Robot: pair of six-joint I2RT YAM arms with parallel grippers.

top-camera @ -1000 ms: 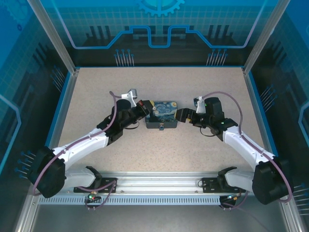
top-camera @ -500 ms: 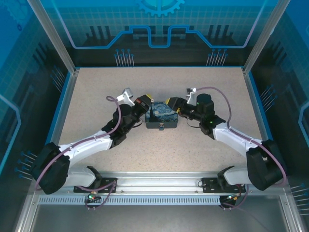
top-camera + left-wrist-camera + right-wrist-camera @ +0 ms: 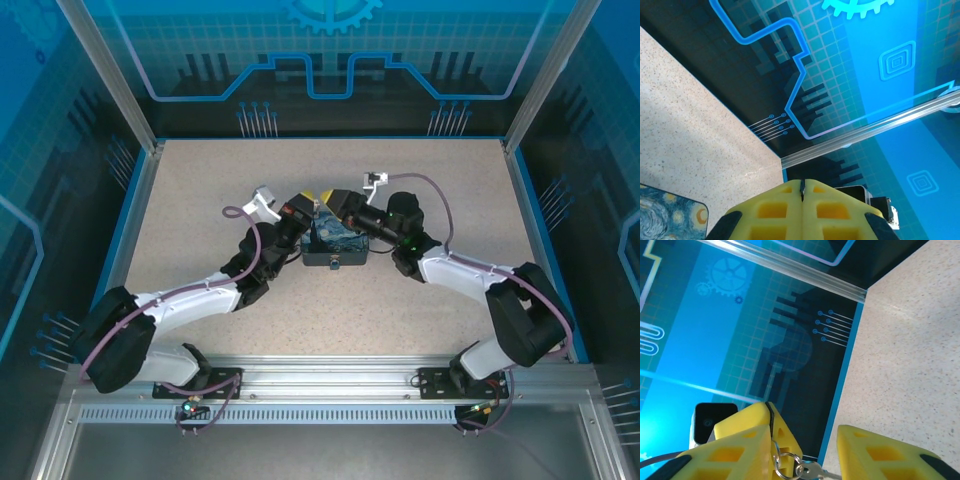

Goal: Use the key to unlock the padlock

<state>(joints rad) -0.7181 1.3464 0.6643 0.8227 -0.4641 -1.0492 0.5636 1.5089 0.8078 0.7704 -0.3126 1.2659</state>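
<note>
My left gripper (image 3: pixel 801 186) is shut, and a thin dark sliver, the key (image 3: pixel 801 189), is pinched at its yellow tips. In the right wrist view those shut fingers (image 3: pixel 782 437) sit between my right gripper's fingers. A split ring (image 3: pixel 785 464) hangs from their seam and carries a small silver key (image 3: pixel 815 471). My right gripper (image 3: pixel 810 452) is open around it. Seen from above, the left gripper (image 3: pixel 309 201) and right gripper (image 3: pixel 331 198) meet over the far edge of the dark blue swirl-painted box (image 3: pixel 338 240). I cannot tell whether the small grey fitting (image 3: pixel 335 263) on its near face is the padlock.
The speckled table (image 3: pixel 200 190) stretches out on every side of the box. Blue rails and glass walls (image 3: pixel 330 100) border it at the back and sides. A corner of the box (image 3: pixel 665 217) lies below the left fingers.
The right arm swung left from beside the box to above its far edge, meeting the left gripper. The left gripper edged away from me, staying shut.
</note>
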